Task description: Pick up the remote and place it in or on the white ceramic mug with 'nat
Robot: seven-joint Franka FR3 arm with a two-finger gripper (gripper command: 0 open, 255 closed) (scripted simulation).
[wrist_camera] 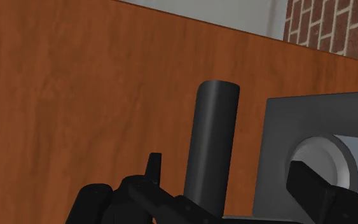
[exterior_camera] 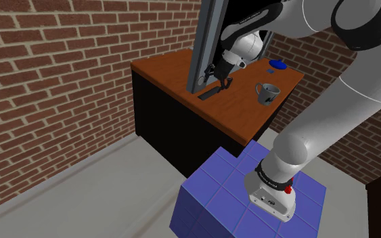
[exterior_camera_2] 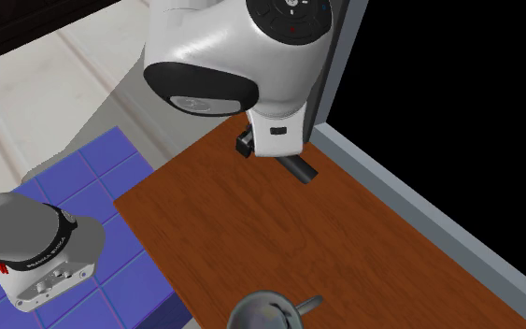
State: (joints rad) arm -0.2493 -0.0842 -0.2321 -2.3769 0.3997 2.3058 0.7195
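One dark remote [wrist_camera: 212,146] is lying flat on the table [wrist_camera: 75,95], centre frame — fingers [wrist_camera: 314,188] are straddling it wide open, holding nothing, lining up to close.

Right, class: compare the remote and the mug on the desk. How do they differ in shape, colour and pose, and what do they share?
Shape: the remote is a long slim bar; the mug is round with a handle. Colour: the remote is black, the mug grey. Pose: the remote lies flat, the mug stands upright. Both rest on the wooden desk.
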